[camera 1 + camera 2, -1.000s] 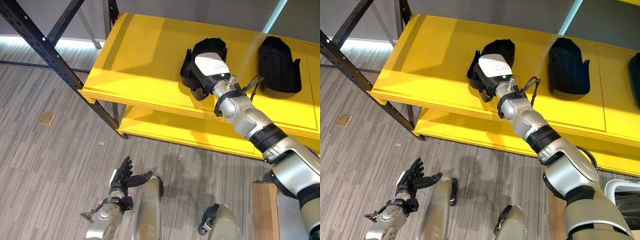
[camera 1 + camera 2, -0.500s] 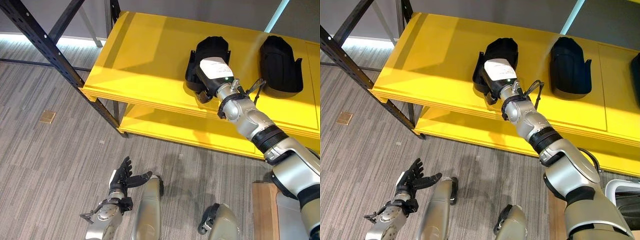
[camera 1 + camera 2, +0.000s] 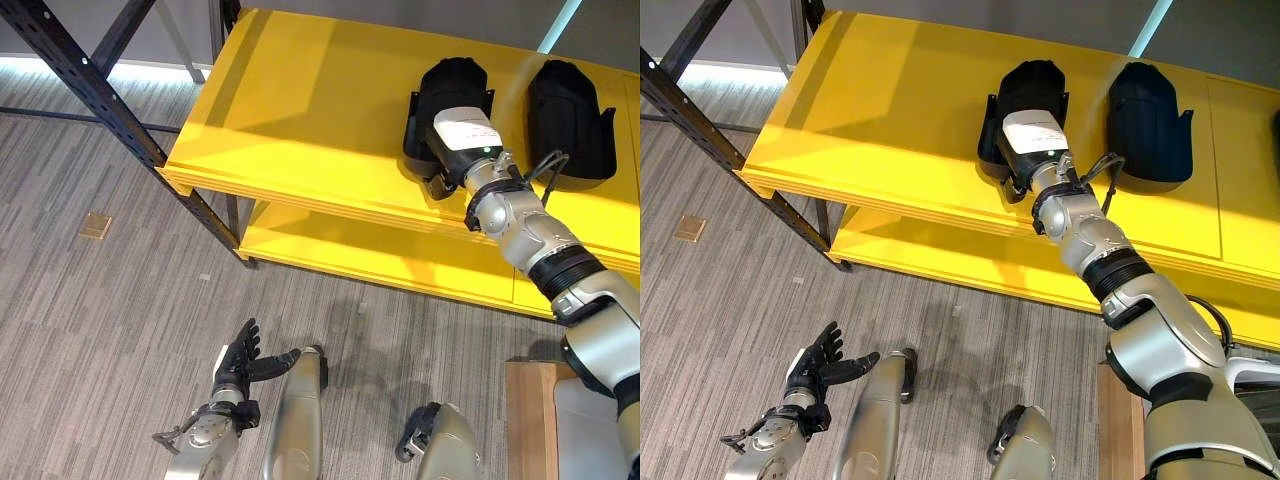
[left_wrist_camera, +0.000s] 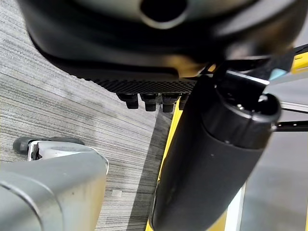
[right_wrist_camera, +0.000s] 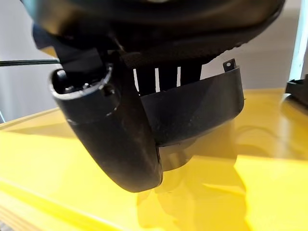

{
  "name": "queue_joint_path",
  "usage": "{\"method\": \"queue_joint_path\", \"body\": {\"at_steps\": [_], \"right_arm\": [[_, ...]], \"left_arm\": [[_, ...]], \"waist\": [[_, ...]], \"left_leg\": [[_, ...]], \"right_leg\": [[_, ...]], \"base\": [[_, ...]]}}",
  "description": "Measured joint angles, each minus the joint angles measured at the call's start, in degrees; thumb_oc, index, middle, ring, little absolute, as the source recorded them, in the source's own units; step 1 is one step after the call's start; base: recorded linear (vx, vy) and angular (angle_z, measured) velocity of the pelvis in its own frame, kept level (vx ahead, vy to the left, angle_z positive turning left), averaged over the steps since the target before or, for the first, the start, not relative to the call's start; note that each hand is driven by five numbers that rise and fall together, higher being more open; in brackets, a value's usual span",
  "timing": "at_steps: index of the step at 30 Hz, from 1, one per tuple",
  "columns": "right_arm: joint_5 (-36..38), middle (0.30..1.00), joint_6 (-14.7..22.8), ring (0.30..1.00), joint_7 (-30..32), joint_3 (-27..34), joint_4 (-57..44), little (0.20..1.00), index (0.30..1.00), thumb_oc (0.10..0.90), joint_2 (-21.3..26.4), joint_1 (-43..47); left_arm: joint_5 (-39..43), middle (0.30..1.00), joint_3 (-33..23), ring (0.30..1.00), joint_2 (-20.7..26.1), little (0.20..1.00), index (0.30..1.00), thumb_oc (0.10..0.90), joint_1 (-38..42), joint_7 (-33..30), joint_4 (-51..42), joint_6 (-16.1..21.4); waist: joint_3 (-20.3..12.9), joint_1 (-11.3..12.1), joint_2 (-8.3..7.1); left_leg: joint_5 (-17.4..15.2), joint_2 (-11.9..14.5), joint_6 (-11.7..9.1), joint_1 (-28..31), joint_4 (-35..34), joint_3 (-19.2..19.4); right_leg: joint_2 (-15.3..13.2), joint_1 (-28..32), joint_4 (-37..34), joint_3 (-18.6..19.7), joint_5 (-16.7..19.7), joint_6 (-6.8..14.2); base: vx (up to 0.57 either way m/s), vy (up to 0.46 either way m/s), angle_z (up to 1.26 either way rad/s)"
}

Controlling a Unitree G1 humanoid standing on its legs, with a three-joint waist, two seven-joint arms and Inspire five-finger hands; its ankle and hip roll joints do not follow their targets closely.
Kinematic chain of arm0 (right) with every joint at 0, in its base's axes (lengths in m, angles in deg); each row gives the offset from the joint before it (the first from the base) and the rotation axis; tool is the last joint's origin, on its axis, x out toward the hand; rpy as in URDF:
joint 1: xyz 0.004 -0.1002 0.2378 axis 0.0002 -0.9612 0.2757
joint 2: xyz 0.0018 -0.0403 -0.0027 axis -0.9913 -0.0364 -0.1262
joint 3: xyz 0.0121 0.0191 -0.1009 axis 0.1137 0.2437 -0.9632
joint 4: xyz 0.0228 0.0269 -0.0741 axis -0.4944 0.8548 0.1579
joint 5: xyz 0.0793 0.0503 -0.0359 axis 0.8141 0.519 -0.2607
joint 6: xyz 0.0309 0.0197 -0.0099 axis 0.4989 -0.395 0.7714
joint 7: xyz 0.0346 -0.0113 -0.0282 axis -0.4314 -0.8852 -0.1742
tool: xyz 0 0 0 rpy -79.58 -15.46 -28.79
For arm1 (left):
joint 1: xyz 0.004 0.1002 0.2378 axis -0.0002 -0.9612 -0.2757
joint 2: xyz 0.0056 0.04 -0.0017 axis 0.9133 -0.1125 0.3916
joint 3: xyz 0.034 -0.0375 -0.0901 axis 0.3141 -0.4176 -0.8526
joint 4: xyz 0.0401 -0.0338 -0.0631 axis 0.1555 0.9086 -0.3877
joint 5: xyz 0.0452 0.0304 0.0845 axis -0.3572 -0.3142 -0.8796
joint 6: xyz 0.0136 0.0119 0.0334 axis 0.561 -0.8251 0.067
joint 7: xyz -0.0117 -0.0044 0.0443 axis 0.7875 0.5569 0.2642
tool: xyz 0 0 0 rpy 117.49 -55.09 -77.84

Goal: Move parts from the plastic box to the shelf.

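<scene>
A bright yellow shelf [image 3: 300, 110] on a dark metal frame [image 3: 95, 90] stands over a grey striped floor [image 3: 90, 310]. The robot's right arm reaches up across the shelf's front edge, and the right hand [image 3: 462, 140] sits over a black moulded part [image 3: 448, 95] on the top board, toward the right end of the shelf and near its front edge. In the right wrist view, the hand's fingers [image 5: 166, 77] curl down behind the part's thin black wall [image 5: 202, 106] while the thumb [image 5: 115, 130] comes down on the near side, so the hand grips the part between them. The part rests on or just above the yellow board; the views do not settle which.

A second black part [image 3: 568, 120] of the same shape lies just beside the first, further toward the shelf's right end and apart from it. A lower yellow board [image 3: 350, 260] shows beneath the top one.

The left hand [image 3: 240, 365] hangs low over the floor, well away from the shelf, fingers spread and relaxed, holding nothing. A small tan square plate [image 3: 95, 226] is set in the floor to the left.
</scene>
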Motion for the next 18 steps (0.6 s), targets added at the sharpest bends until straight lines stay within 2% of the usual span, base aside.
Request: {"method": "queue_joint_path", "body": {"at_steps": [18], "right_arm": [[0.0, 0.3, -1.0, 0.3, -0.3, -0.9, 0.1, 0.3, 0.3, 0.4, 0.0, 1.5]], "left_arm": [[1.8, 1.0, -0.1, 1.0, 0.0, 1.0, 1.0, 0.9, 0.0, 0.0, 0.3, 0.1]], "waist": [[0.0, 0.3, 0.05]], "left_leg": [[0.5, -0.6, -0.1, -0.5, -0.5, -0.4]], "right_leg": [[-0.4, -0.3, 0.0, -0.5, 0.0, 0.0]], "base": [[0.0, -0.002, 0.01]]}}
